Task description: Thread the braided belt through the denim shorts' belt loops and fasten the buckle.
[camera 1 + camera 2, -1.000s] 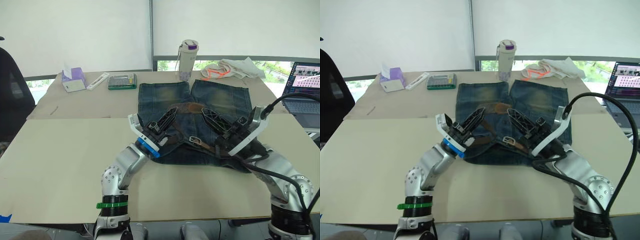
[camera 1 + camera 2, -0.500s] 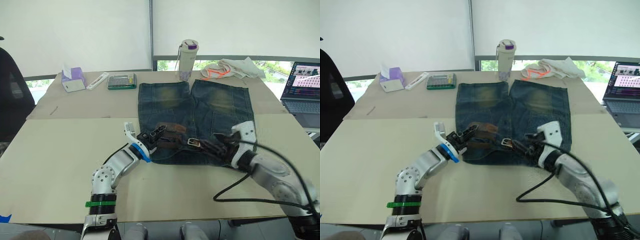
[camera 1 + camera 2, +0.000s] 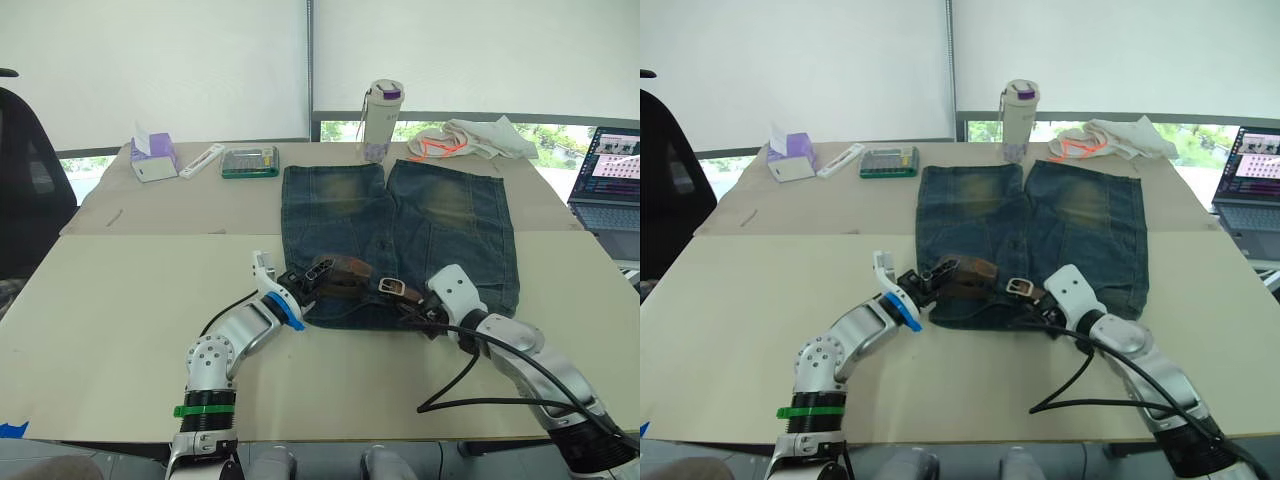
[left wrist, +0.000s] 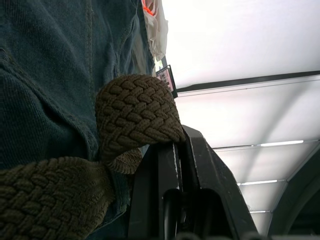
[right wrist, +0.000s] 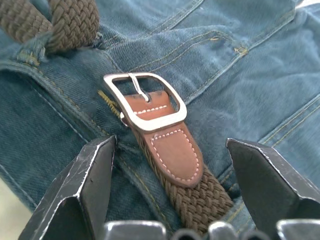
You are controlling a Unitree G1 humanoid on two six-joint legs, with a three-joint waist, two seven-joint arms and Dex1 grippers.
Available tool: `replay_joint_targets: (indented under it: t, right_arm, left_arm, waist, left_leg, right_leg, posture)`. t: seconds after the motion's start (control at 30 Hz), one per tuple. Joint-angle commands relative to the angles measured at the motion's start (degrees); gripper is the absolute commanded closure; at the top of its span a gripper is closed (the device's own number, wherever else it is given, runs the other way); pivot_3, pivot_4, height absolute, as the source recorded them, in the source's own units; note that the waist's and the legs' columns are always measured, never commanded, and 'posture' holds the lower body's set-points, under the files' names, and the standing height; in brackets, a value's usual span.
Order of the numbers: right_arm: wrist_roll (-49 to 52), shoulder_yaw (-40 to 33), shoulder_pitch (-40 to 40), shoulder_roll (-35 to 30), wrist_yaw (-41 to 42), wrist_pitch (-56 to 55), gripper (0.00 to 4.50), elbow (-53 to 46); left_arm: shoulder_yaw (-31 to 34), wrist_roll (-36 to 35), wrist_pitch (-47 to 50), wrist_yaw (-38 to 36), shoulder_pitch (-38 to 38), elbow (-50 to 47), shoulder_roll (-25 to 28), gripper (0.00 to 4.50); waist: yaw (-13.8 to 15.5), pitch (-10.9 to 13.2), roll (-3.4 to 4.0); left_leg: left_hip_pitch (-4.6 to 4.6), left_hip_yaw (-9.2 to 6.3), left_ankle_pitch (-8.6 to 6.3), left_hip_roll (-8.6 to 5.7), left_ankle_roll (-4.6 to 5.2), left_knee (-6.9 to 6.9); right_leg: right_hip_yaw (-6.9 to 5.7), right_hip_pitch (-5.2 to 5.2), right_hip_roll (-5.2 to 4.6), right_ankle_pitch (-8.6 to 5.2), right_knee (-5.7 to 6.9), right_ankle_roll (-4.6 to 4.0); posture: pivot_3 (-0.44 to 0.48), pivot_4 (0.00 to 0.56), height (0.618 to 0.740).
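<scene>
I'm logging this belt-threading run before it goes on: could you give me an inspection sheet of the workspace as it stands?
Surface: beige table, a seam running across it.
Job's things: denim shorts lie flat, waistband toward the robot; braided belt lies bunched on the waistband; buckle unfastened, prong resting on its frame.
Clutter: tissue box, green tray, tumbler, white cloth with orange cord, white bar.
Grippers: left gripper at the belt's folded end; right gripper open, straddling the strap behind the buckle.
Cables: black cable looping from the right arm over the table.
Surroundings: laptop at right, black chair at left.
</scene>
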Motion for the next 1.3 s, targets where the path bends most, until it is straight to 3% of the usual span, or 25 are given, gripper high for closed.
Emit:
replay_joint_targets:
  t: [0.03, 0.1, 0.2, 0.5, 0.73, 0.93, 1.3]
  right_arm:
    - [-1.5, -2.1, -0.9, 0.4, 0.3, 2.6, 0.62, -1.6]
    - [-2.9, -2.3, -0.8, 0.9, -0.8, 3.9, 0.62, -1.3]
    - [-4.6, -2.9, -0.7, 1.6, -1.6, 4.5, 1.4, -1.3]
    - [-4.7, -7.9, 0.0, 4.7, -2.7, 6.2, 4.44, -3.2]
    - [-4.5, -8.8, 1.6, 12.0, -5.0, 1.7, 4.44, -6.3]
    - [-7.9, -9.3, 4.4, 21.7, -10.7, -10.6, 4.44, -3.9]
    - [-15.3, -7.7, 7.9, 27.6, -14.8, -27.7, 4.44, -0.4]
  left_arm:
    - [0.5, 0.5, 0.5, -0.8, 0.1, -1.0, -0.3, 4.5]
    - [0.6, 0.8, 0.6, -1.0, 0.1, -1.0, -0.5, 4.5]
    - [0.7, 1.2, 0.9, -1.3, 0.1, -0.9, -0.7, 4.5]
    - [1.3, 2.0, 1.6, -1.8, -0.3, -0.3, -1.2, 4.5]
    - [2.3, 1.6, 1.3, 0.8, -2.0, 1.9, -3.0, 4.5]
    - [2.6, 2.7, 1.2, 2.4, -4.8, 4.2, -6.2, 4.5]
    - [6.5, -3.5, -2.7, 8.7, -7.6, 6.0, -14.6, 4.5]
  waist:
    - [0.0, 0.0, 0.01]
    - [0.1, 0.0, 0.01]
    - [0.1, 0.0, 0.01]
    - [0.2, 0.0, -0.01]
    - [0.1, 0.0, -0.01]
    - [-0.2, 0.0, -0.01]
    - [-0.3, 0.0, -0.01]
  left_leg:
    - [0.0, 0.0, 0.0, 0.0, 0.0, 0.0]
    - [0.01, 0.0, 0.0, -0.01, 0.0, 0.0]
    - [0.01, 0.0, 0.0, -0.01, 0.0, 0.0]
    - [0.02, 0.01, 0.01, -0.03, -0.01, 0.01]
    - [0.02, 0.01, 0.01, -0.01, -0.01, -0.01]
    - [0.05, 0.02, 0.02, 0.01, -0.03, -0.03]
    - [0.08, 0.05, 0.03, -0.01, -0.05, -0.03]
  right_leg:
    - [0.0, 0.0, 0.0, 0.0, 0.0, -0.01]
    - [0.0, 0.01, 0.0, 0.01, 0.0, -0.01]
    - [0.0, 0.01, 0.0, 0.01, 0.0, -0.01]
    - [0.0, 0.03, -0.02, 0.02, 0.01, -0.01]
    - [-0.01, 0.0, 0.0, 0.04, 0.03, -0.05]
    - [0.0, -0.02, 0.03, 0.02, 0.11, -0.01]
    - [0.01, -0.02, 0.02, 0.02, 0.15, -0.03]
  posture:
    - [0.0, 0.15, 0.74]
    - [0.0, 0.15, 0.74]
    - [0.0, 0.15, 0.74]
    - [0.0, 0.15, 0.74]
    - [0.0, 0.15, 0.74]
    - [0.0, 0.15, 0.74]
    - [0.0, 0.15, 0.74]
